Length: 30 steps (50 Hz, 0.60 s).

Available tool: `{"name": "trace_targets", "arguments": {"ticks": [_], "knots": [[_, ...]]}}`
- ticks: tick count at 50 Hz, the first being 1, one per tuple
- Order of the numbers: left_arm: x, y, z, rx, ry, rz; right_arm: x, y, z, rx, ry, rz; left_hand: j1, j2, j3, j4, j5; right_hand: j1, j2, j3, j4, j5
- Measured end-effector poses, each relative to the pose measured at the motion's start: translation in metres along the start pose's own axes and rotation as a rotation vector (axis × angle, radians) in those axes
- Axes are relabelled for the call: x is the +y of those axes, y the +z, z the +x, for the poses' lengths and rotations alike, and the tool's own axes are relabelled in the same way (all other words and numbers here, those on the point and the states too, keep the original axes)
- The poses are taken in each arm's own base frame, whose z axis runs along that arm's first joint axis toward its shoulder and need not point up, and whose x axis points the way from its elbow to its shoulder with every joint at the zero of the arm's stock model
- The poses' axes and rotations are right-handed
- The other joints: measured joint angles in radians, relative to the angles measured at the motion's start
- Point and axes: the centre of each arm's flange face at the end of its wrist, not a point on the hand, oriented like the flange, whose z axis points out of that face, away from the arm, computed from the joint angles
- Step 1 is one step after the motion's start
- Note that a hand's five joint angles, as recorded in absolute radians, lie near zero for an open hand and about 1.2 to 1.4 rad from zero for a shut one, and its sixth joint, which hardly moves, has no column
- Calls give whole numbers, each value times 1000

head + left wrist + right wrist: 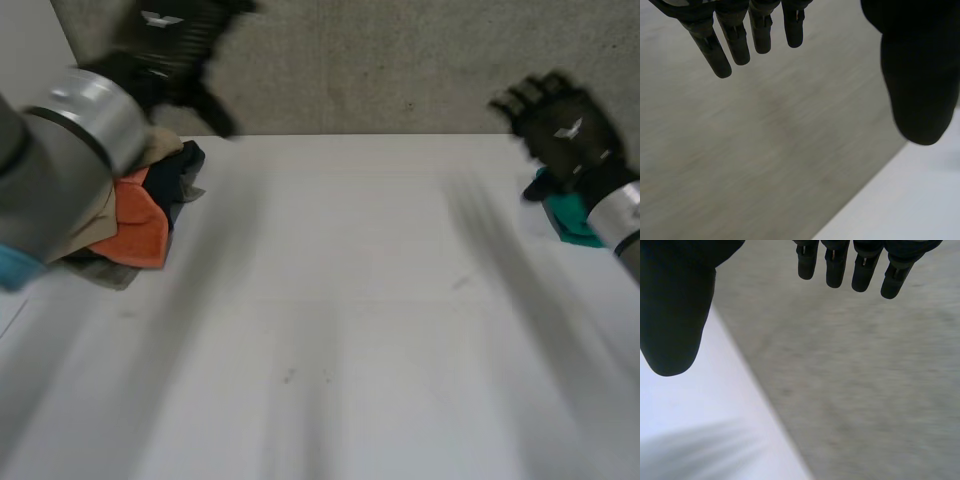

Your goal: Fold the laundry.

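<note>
Laundry (140, 225) is lying heaped at the worktop's (340, 300) far left, a teal cloth (572, 218) at far right. We are holding left hand (175, 45) and right hand (565, 125) raised near them, fingers (735, 45) straight and empty, probably leaving the middle free for folding.

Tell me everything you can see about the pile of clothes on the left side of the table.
The pile of clothes is a loose, crumpled heap of soft fabric, not folded. An orange piece lies at the front, a dark navy one behind it, tan cloth beside that and a greyish bit underneath. It rests on the white table near the far left corner. The left arm in front hides part of it.
</note>
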Motion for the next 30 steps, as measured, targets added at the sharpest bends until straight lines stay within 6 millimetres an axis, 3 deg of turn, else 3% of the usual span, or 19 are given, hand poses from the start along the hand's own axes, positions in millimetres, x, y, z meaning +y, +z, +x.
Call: {"name": "trace_targets", "arguments": {"ticks": [1, 3, 4, 5, 9, 15, 17, 18, 19, 22, 23, 26, 29, 30], "knots": [[2, 1, -4, -16, 8, -5, -1, -3, -5, -24, 8, -12, 0, 0, 0, 0, 0, 0, 0, 0, 0, 0], [25, 11, -38, -131, 85, -65, -1, -16, -25, -108, 42, -82, 0, 0, 0, 0, 0, 0, 0, 0, 0, 0], [28, 13, -41, -142, 94, -74, -1, -18, -28, -121, 46, -96, 0, 0, 0, 0, 0, 0, 0, 0, 0, 0], [50, 20, -61, -196, 150, -127, 1, -25, -37, -163, 61, -152, 0, 0, 0, 0, 0, 0, 0, 0, 0, 0], [104, 37, -99, -263, 260, -237, 13, -41, -56, -244, 64, -309, 0, 0, 0, 0, 0, 0, 0, 0, 0, 0], [185, 61, -150, -323, 350, -315, 29, -50, -65, -263, 27, -428, 48, 43, 34, 39, 33, 0, 0, 0, 0, 0], [203, 66, -160, -327, 359, -317, 32, -51, -66, -260, 21, -441, 271, 232, 211, 225, 209, 0, 0, 0, 0, 0], [211, 69, -165, -326, 361, -314, 34, -51, -66, -258, 19, -446, 271, 232, 211, 225, 209, 0, 0, 0, 0, 0], [222, 73, -170, -320, 363, -309, 36, -52, -67, -255, 17, -452, 629, 555, 523, 540, 494, 0, 0, 0, 0, 0], [232, 77, -173, -307, 361, -298, 38, -53, -67, -250, 16, -456, 785, 710, 695, 717, 658, 0, 0, 0, 0, 0], [236, 80, -173, -296, 356, -289, 40, -54, -68, -246, 17, -458, 927, 942, 896, 949, 885, 0, 0, 0, 0, 0], [230, 84, -165, -271, 336, -258, 43, -56, -68, -239, 18, -458, 938, 970, 929, 988, 908, 0, 0, 0, 0, 0], [200, 87, -151, -252, 315, -189, 44, -56, -68, -231, 18, -455, 938, 971, 932, 992, 908, 0, 0, 0, 0, 0], [178, 88, -141, -242, 308, -137, 44, -56, -67, -225, 16, -451, 938, 973, 935, 992, 908, 0, 0, 0, 0, 0]]}}
